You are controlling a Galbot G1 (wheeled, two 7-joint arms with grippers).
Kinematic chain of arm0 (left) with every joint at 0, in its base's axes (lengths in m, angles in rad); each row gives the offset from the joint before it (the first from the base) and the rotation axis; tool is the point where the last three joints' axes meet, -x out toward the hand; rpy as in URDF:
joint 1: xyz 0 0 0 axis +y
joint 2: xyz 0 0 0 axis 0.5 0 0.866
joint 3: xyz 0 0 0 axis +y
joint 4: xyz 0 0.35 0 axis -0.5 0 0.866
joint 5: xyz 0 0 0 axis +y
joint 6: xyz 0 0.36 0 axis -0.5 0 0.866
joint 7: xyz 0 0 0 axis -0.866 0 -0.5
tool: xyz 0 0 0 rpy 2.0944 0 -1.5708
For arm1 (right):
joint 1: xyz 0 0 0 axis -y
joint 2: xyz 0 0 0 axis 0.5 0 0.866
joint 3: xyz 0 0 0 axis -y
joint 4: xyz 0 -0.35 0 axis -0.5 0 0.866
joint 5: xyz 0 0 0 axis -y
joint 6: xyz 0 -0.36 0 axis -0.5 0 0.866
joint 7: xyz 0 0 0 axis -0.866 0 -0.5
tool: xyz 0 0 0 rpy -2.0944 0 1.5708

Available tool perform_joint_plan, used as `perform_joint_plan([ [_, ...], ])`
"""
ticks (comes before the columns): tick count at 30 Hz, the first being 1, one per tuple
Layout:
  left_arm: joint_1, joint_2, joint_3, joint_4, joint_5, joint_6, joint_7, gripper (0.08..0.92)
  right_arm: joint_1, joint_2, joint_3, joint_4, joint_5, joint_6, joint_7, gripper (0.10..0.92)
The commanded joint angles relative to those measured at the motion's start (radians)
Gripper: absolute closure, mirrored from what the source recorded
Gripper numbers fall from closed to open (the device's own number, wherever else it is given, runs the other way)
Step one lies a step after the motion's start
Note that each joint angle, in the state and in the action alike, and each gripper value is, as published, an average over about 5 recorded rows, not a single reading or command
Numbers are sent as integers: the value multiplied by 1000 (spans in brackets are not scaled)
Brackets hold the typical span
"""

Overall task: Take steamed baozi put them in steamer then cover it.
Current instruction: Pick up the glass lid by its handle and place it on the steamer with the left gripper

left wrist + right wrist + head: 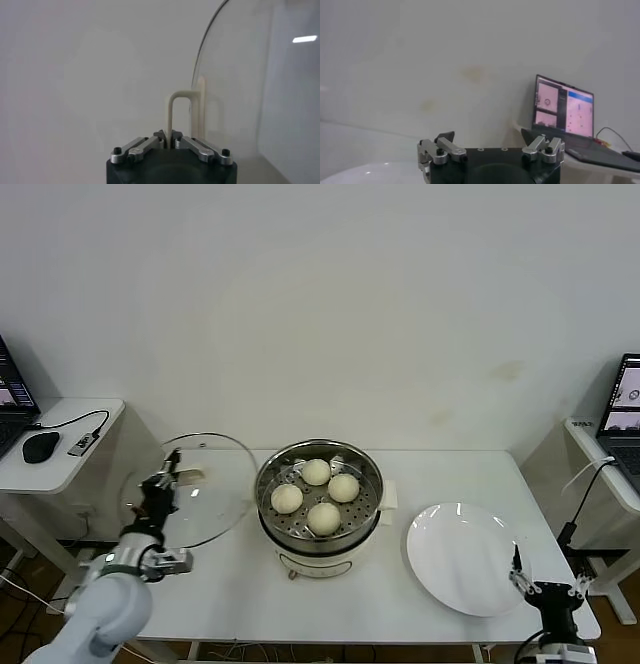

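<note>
White wall fills the background, and below it a white tabletop (400, 484) carries everything I am working with. At its middle stands the steamer (319, 502), a shiny steel pot on a cream base, uncovered. Four buns (316, 472) sit on the perforated tray inside it, spaced apart in a rough diamond, none of them stacked.

My left tool (165, 474) is off to the left of the steamer, near the tabletop's left edge. It is clenched on the cream handle (181, 112) of the glass lid (195, 489), and the lid hangs tilted up on edge, clear of the pot (its rim comes near the steamer's left side, though I cannot tell whether the two touch). From the left wrist view the handle's loop rises straight out from between my closed fingers (137, 146), with the curved glass standing beside it.

My right tool (522, 581) is moving well above the tabletop's front right corner, released and grasping nothing; its fingers (442, 147) stand wide apart in the right wrist view. Just beside it lies a flat white plate (465, 556), bare, to the right of the steamer.

Further out, a laptop (628, 409) sits on a side desk to the right, and a black mouse (41, 446) lies on another desk to the left.
</note>
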Motion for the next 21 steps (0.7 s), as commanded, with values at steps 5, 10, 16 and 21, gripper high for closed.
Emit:
perform_joint_plan([
  [5,-396,-193,490,16,226,247,232,854,22,33,-44,-28,-61,1,8,203],
  [10,-432,-277,539,76,278,261,266,854,27,35,-50,-41,-68,5,10,203],
  [16,-440,-350,571,137,313,256,267,854,29,35,-58,-44,-70,5,11,203],
  [21,-441,-370,583,165,319,250,265,854,27,36,-59,-44,-73,4,10,203],
])
